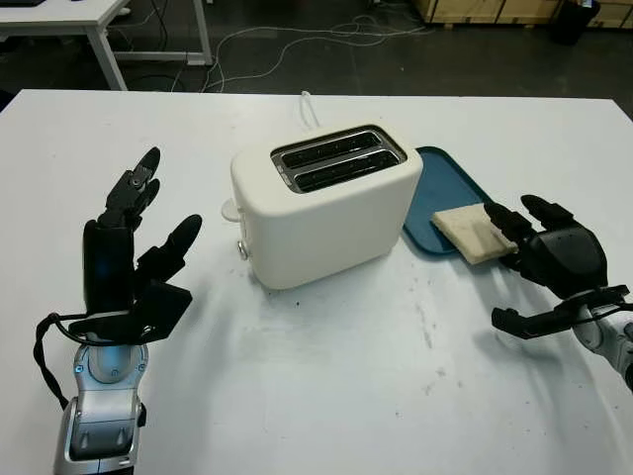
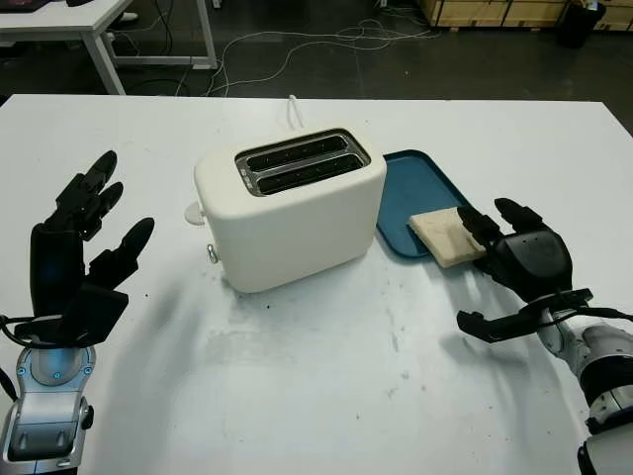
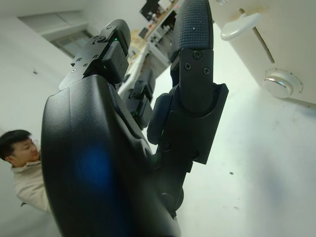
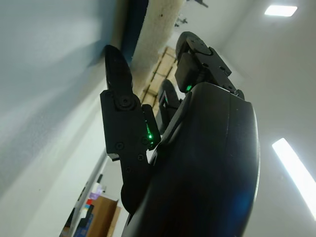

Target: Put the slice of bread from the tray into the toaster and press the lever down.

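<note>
White table [image 1: 326,396], toaster [image 1: 326,213] centre, bread [image 1: 473,233] on tray [image 1: 440,188] front edge, right hand [image 1: 554,259] fingertips at bread, not clamped, left hand [image 1: 129,257] open nr left edge.

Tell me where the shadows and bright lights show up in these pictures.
Left eye view: soft shadows on the table under the toaster and the right hand. Left wrist view: the left hand is dark against the bright table. Right wrist view: ceiling lights glare bright.
</note>
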### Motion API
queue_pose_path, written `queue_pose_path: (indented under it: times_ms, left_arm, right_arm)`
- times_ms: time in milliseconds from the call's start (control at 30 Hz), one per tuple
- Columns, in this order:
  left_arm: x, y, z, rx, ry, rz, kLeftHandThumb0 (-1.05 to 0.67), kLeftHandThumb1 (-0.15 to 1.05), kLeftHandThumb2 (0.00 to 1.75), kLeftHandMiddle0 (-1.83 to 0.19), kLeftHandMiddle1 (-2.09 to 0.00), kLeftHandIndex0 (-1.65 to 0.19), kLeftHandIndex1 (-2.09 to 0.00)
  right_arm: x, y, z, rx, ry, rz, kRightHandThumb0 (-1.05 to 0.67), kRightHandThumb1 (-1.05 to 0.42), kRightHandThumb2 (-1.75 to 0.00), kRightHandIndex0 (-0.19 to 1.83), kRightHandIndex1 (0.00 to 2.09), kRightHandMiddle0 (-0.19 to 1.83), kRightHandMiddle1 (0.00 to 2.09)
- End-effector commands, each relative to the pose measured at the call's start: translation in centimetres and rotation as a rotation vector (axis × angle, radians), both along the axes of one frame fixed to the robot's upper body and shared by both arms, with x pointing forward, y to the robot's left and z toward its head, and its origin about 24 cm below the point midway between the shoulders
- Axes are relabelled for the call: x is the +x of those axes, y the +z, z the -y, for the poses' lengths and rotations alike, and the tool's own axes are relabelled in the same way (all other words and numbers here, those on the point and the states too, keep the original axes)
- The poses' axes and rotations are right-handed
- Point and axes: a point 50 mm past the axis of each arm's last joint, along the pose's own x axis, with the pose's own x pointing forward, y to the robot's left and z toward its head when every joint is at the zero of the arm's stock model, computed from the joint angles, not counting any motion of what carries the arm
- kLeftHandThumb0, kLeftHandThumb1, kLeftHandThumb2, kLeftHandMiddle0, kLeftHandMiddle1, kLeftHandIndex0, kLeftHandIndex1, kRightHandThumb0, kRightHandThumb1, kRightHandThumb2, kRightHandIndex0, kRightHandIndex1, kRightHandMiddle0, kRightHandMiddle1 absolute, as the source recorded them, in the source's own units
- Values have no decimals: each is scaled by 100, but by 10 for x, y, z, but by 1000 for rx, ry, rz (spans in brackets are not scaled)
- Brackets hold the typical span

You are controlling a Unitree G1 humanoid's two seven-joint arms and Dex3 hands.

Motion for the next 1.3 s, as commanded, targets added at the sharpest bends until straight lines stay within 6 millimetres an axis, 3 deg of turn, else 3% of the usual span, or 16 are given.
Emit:
queue_pose_path:
  times_ms: [0,233,333,367,467,567,667,1000,1100,1167,1200,1233,1267]
  left_arm:
    - [-1,4,0,10,0,34,-78,92,37,-58,-1,-44,-1]
    - [-2,5,1,-12,-5,38,-78,92,35,-58,-1,-44,0]
    - [-2,5,1,5,1,34,-77,92,35,-58,-1,-44,0]
    - [-2,6,0,8,2,33,-78,92,35,-58,-1,-44,0]
    - [-2,6,0,6,-2,31,-78,92,36,-58,-1,-44,0]
    - [-2,5,0,6,-1,30,-78,92,36,-58,-1,-44,0]
    - [-2,4,1,5,-3,32,-77,92,35,-58,-1,-44,0]
    - [-2,4,1,12,-4,20,-77,92,36,-58,-1,-44,0]
    - [-2,3,1,11,-1,19,-77,92,35,-58,-1,-44,0]
    - [-2,3,1,13,-2,17,-77,92,36,-58,-1,-44,0]
    - [-2,4,1,13,-2,15,-77,92,36,-58,0,-44,0]
    - [-2,4,1,12,-2,15,-77,92,36,-58,0,-44,0]
    - [-2,4,1,12,-1,15,-76,92,36,-58,0,-44,0]
  right_arm:
    - [1,-8,-5,-16,0,-36,-38,-86,0,40,6,39,3]
    - [2,-10,-14,-17,79,-27,-29,-90,-6,70,25,66,9]
    - [1,-9,-17,-38,122,26,-29,-92,-10,59,121,91,14]
    - [1,-10,-17,-46,126,33,-33,-92,-20,54,152,76,59]
    - [1,-9,-18,-54,136,53,-42,-92,-32,58,172,41,146]
    - [-2,-9,-17,-53,159,89,-46,-92,-35,62,174,31,172]
    - [-2,-8,-16,-64,163,96,-48,-92,-43,59,175,28,174]
    - [-1,-6,-16,-20,159,107,-46,-92,-34,56,175,29,172]
    - [0,-3,-16,45,143,95,-45,-92,-36,47,174,38,146]
    - [3,1,-15,81,127,71,-45,-92,-42,47,157,44,125]
    - [4,3,-15,96,125,69,-45,-92,-42,46,159,47,118]
    - [6,6,-15,104,123,68,-45,-92,-42,44,167,47,120]
    - [8,9,-15,110,120,67,-45,-92,-44,43,171,36,140]
